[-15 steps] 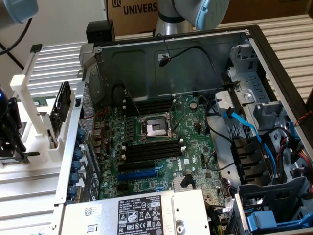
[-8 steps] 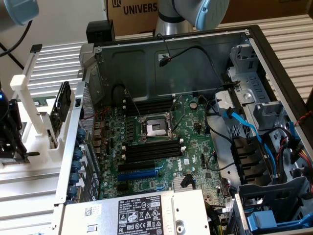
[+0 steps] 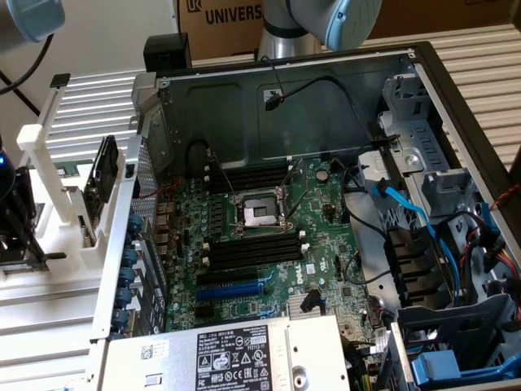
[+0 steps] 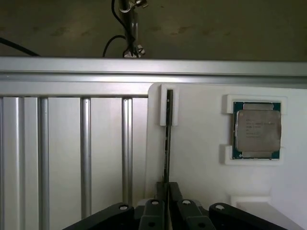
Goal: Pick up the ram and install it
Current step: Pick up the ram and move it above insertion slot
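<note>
Two jaws tight on one ram (image 4: 168, 141), one processor (image 4: 257, 130) nearby

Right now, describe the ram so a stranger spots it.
On the white fixture plate, the ram stands on edge in a narrow white clip, one end in the gripper. Unlike the square silver processor nearby, it is a thin dark strip.

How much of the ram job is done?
Nothing is installed yet. In hand: the gripper is closed on the ram, which stands on edge in its white holder, not lifted out. Left: the motherboard's black slots are empty, so the ram must go there.
</note>
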Robot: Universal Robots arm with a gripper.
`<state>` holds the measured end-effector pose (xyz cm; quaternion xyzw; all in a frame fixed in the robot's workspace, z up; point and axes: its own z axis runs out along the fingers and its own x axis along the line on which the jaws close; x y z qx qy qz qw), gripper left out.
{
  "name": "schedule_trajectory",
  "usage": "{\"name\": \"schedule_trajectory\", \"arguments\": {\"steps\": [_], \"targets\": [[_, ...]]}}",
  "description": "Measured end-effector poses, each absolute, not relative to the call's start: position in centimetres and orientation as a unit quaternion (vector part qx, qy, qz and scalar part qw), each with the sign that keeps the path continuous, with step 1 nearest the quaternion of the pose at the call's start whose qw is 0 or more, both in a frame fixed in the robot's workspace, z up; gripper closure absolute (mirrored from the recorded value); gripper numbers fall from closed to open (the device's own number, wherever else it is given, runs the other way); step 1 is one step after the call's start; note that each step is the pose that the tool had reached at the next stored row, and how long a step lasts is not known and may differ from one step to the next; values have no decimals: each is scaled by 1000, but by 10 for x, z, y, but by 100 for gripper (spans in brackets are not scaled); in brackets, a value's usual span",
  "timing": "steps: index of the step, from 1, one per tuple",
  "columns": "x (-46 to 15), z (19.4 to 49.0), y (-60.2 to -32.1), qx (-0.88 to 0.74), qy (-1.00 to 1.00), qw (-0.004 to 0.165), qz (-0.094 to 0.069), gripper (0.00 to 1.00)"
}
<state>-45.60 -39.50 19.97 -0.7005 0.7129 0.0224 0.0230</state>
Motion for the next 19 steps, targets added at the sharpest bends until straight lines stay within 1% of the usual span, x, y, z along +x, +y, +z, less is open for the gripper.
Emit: {"name": "schedule_trajectory", "arguments": {"steps": [2,3,6,13,19], "targets": [[-456,200,-395,-701,713,23,22,84],[-456,200,-395,-701,713,23,22,88],[-456,200,-395,-701,713,23,22,88],[-456,214,-395,-701,713,23,22,88],[-457,232,-395,-701,713,23,22,88]]}}
